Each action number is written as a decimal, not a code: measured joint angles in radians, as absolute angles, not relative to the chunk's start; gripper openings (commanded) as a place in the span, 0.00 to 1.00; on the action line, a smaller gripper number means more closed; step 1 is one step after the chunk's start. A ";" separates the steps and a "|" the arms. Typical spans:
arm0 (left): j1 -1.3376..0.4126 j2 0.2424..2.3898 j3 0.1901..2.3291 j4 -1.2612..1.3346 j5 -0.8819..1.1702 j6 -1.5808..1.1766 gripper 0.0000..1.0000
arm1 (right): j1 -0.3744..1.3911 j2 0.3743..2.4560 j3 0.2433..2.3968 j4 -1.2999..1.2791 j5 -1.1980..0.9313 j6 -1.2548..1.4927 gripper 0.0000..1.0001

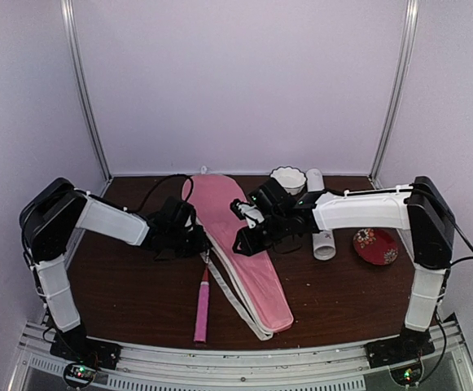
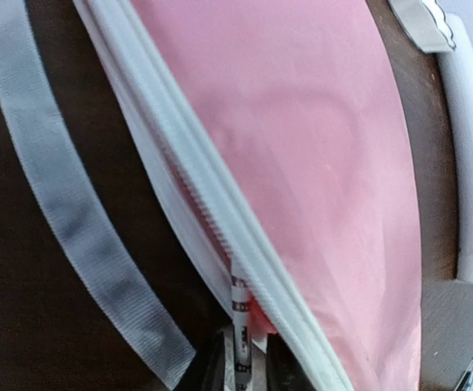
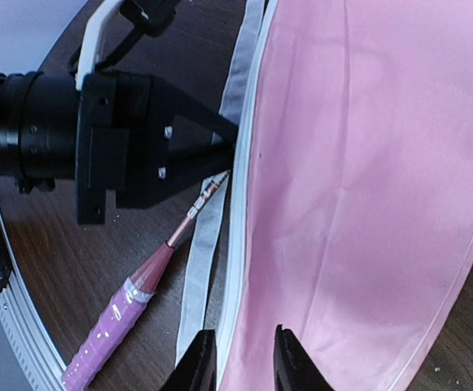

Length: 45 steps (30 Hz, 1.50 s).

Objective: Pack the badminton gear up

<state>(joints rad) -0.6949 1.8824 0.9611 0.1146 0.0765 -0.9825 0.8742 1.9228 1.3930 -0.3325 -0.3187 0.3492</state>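
Lying slantwise, the racket [image 1: 201, 305] entered the cover [image 1: 262, 285] at the left claw [image 2: 246, 362], the nearer one. Whether that claw gripped it, I couldn't tell. The right claw [image 3: 244, 358] stood slightly spread.

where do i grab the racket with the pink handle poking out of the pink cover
The pink wrapped handle, from straight above, closing across its width. It lies flat and clear on the dark table; the head is hidden in the pink cover and the thin shaft hugs a white strap.

No text could be read. Small dark print marked the white band of racket shaft [image 2: 238, 318], too blurred to make out. Red dish [image 1: 375, 245] bore pattern only.
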 measured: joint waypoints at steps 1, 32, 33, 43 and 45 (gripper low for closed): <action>-0.684 1.888 0.971 0.120 0.089 -0.967 0.38 | 0.873 1.907 1.379 -0.337 -0.311 0.350 0.29; -0.937 0.847 0.223 0.191 -0.187 -0.417 0.69 | 1.118 1.906 1.372 -0.600 -0.024 0.454 0.31; -0.938 0.846 0.223 0.191 -0.192 -0.416 0.69 | 1.119 1.919 1.379 -0.608 -0.018 0.456 0.31; -0.938 0.860 0.223 0.186 -0.208 -0.416 0.69 | 1.124 2.002 1.456 -0.662 0.008 0.463 0.23; -0.938 0.857 0.223 0.184 -0.210 -0.416 0.69 | 1.129 2.002 1.463 -0.670 0.017 0.468 0.22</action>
<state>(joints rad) -0.9379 0.8570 0.2226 0.1841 -0.2100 -0.4160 1.1290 2.0018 1.4631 -0.6701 0.0170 0.4683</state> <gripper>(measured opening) 0.686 0.234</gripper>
